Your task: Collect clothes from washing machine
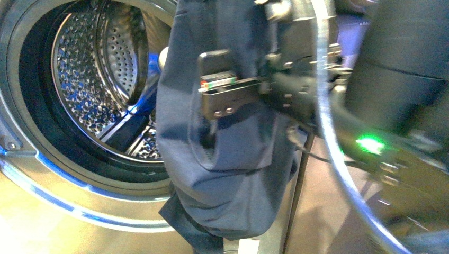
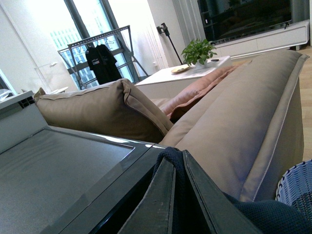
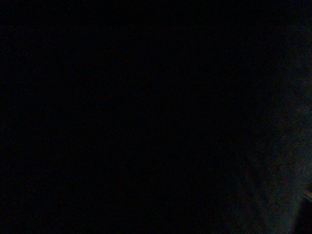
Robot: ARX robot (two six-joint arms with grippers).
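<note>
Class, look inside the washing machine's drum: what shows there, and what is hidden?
The perforated steel drum wall, one raised paddle and blue reflections; no garment shows there. The hanging clothes cover the drum's right side in the front view, so anything there cannot be seen.

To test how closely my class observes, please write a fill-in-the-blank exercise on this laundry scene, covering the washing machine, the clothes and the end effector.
1. In the front view the clothes hang ___ the washing machine drum, not inside it.
2. The right wrist view is too ___ to show anything.
3. The left end effector is ___ on the clothes.
4. Behind it, a potted ___ stands on the white table.
Missing words: outside; dark; shut; plant.
</note>
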